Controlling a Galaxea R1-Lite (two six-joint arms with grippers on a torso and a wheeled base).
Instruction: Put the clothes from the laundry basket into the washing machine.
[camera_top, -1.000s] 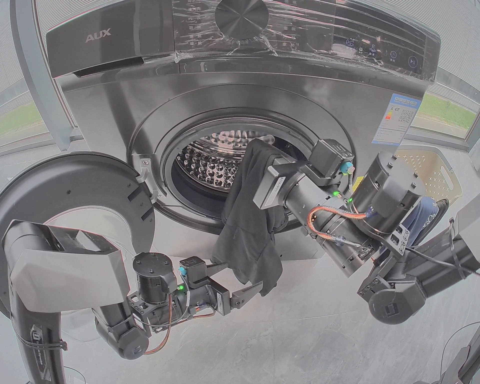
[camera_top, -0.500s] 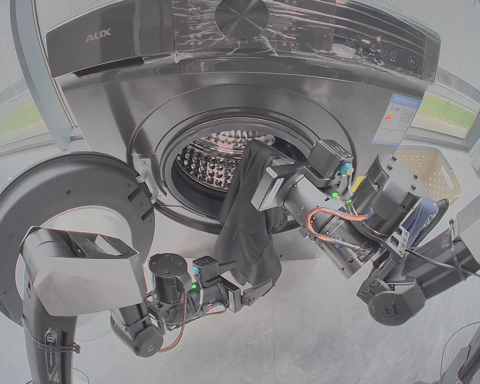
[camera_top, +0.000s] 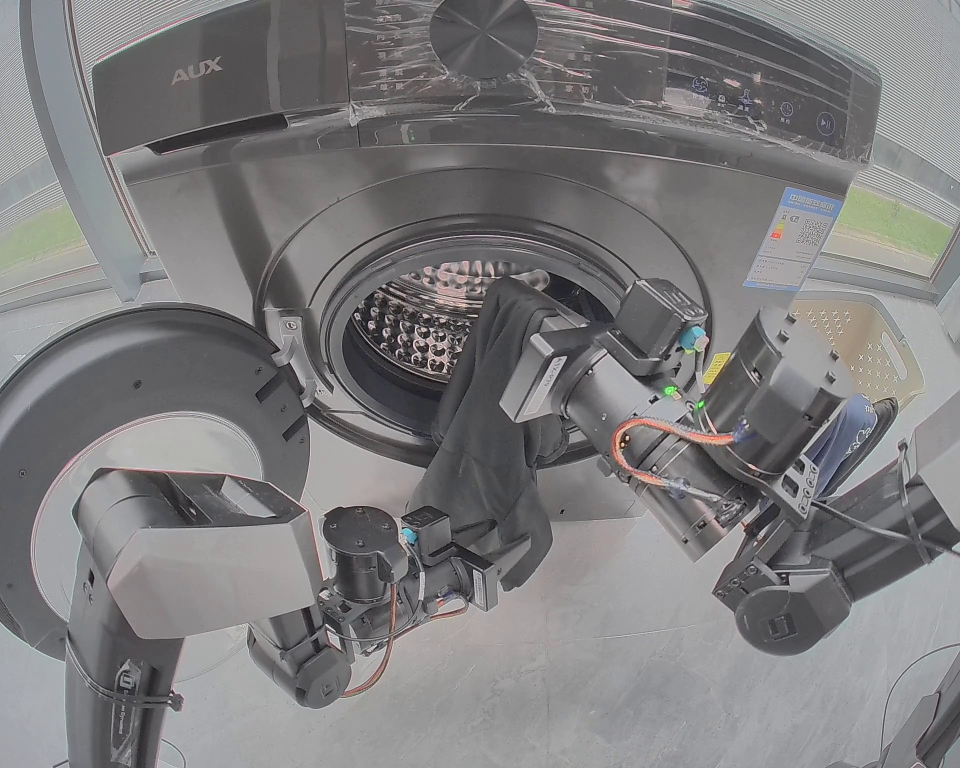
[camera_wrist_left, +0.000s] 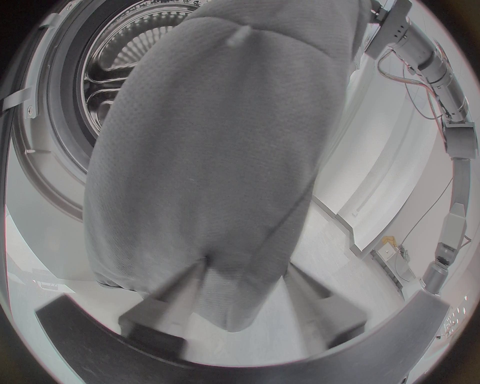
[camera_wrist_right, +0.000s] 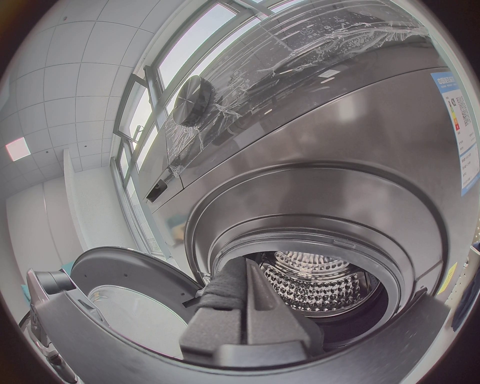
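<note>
While right pincer (camera_wrist_right: 244, 300) clenches the dark garment (camera_top: 490, 420) at the washing machine (camera_top: 300, 230) mouth, cloth hangs outside the drum (camera_top: 420, 330); left pincer (camera_wrist_left: 245, 312) spread about the hem (camera_wrist_left: 225, 295). Step: loading. Next, likely: gather hem, push inward.

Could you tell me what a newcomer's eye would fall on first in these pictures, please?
The dark garment draws the eye first: it hangs from the right gripper, whose fingers are shut on it, across the open mouth of the washing machine. Below, the left gripper sits open at the garment's lower end, one finger on each side. The round door stands swung open on the robot's left.
</note>
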